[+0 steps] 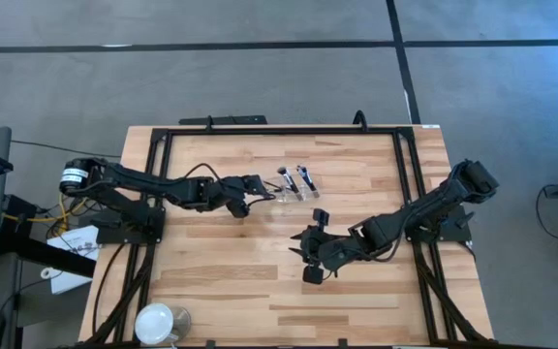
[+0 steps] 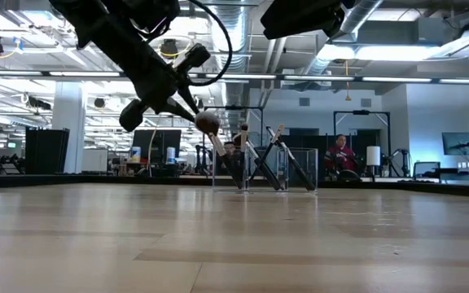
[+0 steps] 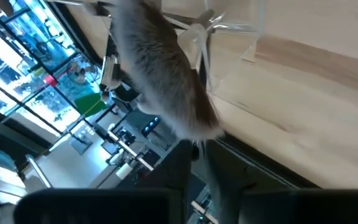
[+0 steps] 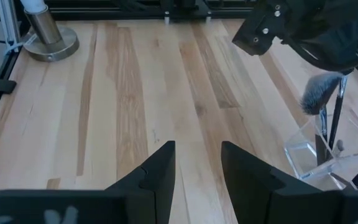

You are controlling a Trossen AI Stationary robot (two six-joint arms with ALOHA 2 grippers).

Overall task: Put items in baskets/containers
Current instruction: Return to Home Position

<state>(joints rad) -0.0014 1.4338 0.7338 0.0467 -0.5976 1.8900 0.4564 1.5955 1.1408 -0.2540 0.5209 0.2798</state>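
My left gripper (image 1: 260, 184) hangs nearest the tray (image 4: 304, 154), with the fluffy brush (image 4: 319, 94) upright just ahead. I can't tell if it's open. My right gripper (image 4: 196, 149) gapes, farther off.

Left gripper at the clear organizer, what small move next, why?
Probably open the left gripper and ease it straight back: the fluffy brush already stands in the clear organizer, head beside the gripper, so a sideways pull might knock it. The right gripper hovers open mid-table.

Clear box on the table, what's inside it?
Several dark-handled brushes lean inside the clear box; one is a fluffy brush. They overlap, so I cannot count them.
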